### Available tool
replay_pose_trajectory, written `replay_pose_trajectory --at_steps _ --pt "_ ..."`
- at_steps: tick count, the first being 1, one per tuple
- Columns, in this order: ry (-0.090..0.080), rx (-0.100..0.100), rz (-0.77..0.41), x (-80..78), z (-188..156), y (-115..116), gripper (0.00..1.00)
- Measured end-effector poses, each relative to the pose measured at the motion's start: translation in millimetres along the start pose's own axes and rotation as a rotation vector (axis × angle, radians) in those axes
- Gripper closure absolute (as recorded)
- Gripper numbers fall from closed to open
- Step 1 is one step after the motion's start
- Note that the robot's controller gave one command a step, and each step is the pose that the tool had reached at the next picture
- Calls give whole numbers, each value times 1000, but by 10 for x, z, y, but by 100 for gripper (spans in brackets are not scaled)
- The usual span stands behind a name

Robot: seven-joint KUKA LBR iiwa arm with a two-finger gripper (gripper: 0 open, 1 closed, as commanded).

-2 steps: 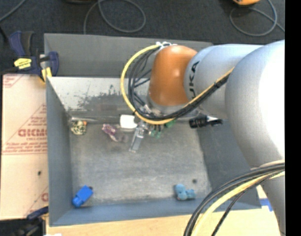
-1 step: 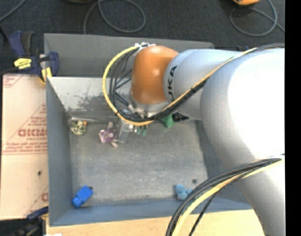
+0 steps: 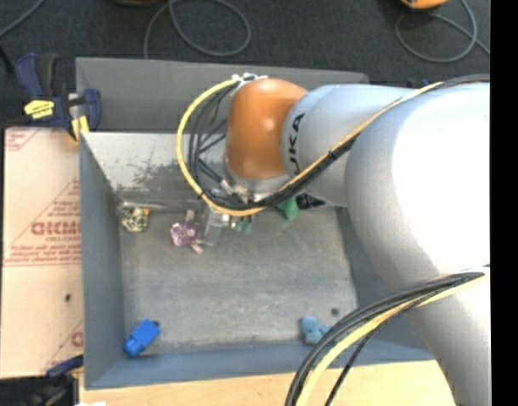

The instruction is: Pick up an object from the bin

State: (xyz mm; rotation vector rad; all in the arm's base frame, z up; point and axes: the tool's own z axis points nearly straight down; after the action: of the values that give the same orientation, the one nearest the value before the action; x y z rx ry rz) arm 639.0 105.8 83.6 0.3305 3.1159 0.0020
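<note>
1. The grey metal bin (image 3: 242, 294) lies below me. Most of its floor is bare, with a few small things scattered towards the walls and corners.
2. The big white arm (image 3: 411, 193) reaches in from the right and bends down over the far half of the bin. A yellow cable (image 3: 184, 134) loops around the orange cover (image 3: 257, 134) on its wrist.
3. Under that cover the end effector (image 3: 218, 220) is down low, close to the far wall and a little left of the bin's middle. I cannot tell whether it is spread or pressed together, because the wrist and its cabling cover too much of it.
4. The thing nearest to it is a small purple piece (image 3: 185, 233), lying on the bin floor just beside the end effector on its left. I cannot tell whether the two touch.
5. Further left, towards the far-left corner, sits a small yellowish speckled thing (image 3: 134, 219). It is apart from the purple piece.
6. To the right of the end effector, a green thing (image 3: 286, 209) peeks out from under the arm, near the far wall.
7. A bright blue piece (image 3: 141, 337) lies in the near-left corner.
8. A paler blue piece (image 3: 310, 329) lies by the near wall further right, close to the edge of the arm. Both blue pieces are well apart from the end effector.
</note>
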Motion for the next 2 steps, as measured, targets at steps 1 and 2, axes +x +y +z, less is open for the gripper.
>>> replay_pose_trajectory --at_steps 1,2 --pt "-4 -1 -27 28 -1131 50 100" --pt "-4 0 -28 28 -1130 49 100"
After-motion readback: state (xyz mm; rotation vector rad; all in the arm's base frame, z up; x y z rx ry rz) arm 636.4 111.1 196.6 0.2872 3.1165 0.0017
